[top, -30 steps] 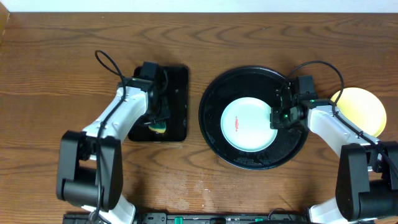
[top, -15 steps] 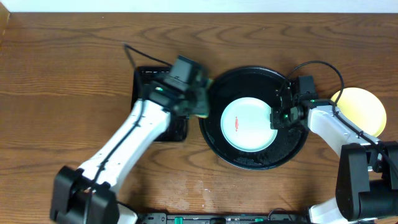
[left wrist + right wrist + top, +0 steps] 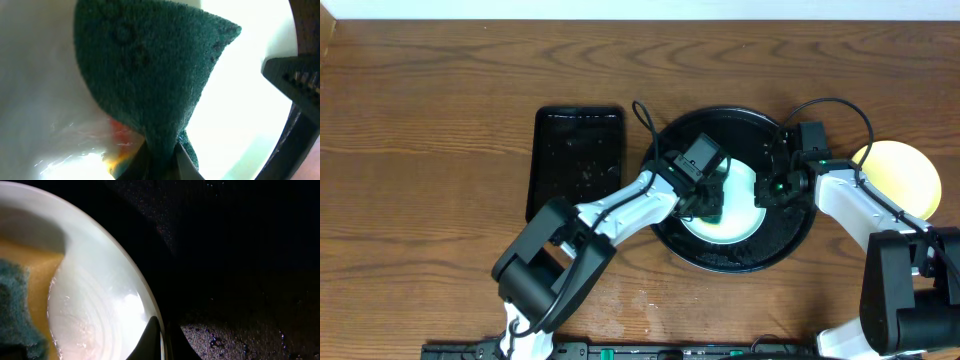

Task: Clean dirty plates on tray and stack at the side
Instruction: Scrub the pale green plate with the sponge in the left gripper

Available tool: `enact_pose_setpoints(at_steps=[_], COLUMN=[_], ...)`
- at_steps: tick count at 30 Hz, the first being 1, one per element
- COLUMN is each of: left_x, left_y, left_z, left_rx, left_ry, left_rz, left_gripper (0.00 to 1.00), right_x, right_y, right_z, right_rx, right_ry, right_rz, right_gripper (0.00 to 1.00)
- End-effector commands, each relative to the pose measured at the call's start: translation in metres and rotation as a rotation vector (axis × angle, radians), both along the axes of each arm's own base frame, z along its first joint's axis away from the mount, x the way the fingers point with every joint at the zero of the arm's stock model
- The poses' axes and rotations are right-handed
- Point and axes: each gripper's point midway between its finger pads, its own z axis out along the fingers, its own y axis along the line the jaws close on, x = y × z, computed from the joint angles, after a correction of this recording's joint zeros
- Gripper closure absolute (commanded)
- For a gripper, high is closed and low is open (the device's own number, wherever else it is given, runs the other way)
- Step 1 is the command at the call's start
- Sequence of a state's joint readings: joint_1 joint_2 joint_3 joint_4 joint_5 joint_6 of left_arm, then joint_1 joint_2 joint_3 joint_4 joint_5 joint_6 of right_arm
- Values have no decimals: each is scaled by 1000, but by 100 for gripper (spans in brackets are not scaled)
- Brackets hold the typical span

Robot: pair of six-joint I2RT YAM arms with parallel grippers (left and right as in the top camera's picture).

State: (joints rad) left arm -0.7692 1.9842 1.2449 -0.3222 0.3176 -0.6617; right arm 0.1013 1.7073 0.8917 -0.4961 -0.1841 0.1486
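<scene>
While the pale mint plate [image 3: 740, 215] sits in the middle of the round black tray [image 3: 720, 262], the left gripper [image 3: 156, 157] is right above it. It squeezes a green sponge [image 3: 150, 65] tight and presses it on the plate. A little red smear [image 3: 119, 131] shows beside the sponge. The right gripper [image 3: 161, 341], across from the left one, pinches the plate's rim. Past the right gripper, a yellow plate [image 3: 905, 175] lies on the wooden table [image 3: 420, 120]. A smaller black tray [image 3: 575, 160] lies to the left of the left gripper.
</scene>
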Motion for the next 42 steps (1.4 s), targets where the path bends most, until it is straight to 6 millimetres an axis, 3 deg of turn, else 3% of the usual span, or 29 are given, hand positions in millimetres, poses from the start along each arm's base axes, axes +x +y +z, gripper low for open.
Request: enact_pose_setpoints(at_steps=[1,4,8,12,17,22,26,32,38,42], left_x=[-7,-1,14,26,32,13,-3,-31,-47,-47], left_y=[9,52,109,126,98,20,-17,-49,-60,-60], left_z=[-24,-36,-32,-18,-15,-17,-18,-17,-14,-14], left_rx=[52,213,431,538,442,86,-85,-205,-217,-219], left_ry=[76,97,61,-7,-33,105,236,357,370,344], left_rz=[33,148,238,218,163,50,41,-18,-71,-109], left_gripper=[93,92,92,92,93,92,93,93,93,93], right_x=[-10,-11,-11,-13,-13,-13,-13,-13,-13,-13], right_y=[-1,-1,-1,-2,-2,-2,-2,-2,-2,-2], right_z=[-13,-13,-13,-14,-14,-14,-14,-14,-14,-14], right_rx=[-19,-20,-20,-21,-21,-21,-21,-21,-21,-21], right_ry=[44,50,50,56,58,57,57,56,56,56], right_rz=[-9,-9,-9,-9,-9,-9,-9,-9,-9,-9], right_gripper=[99,99,99,99,99,99,99,99,99,99])
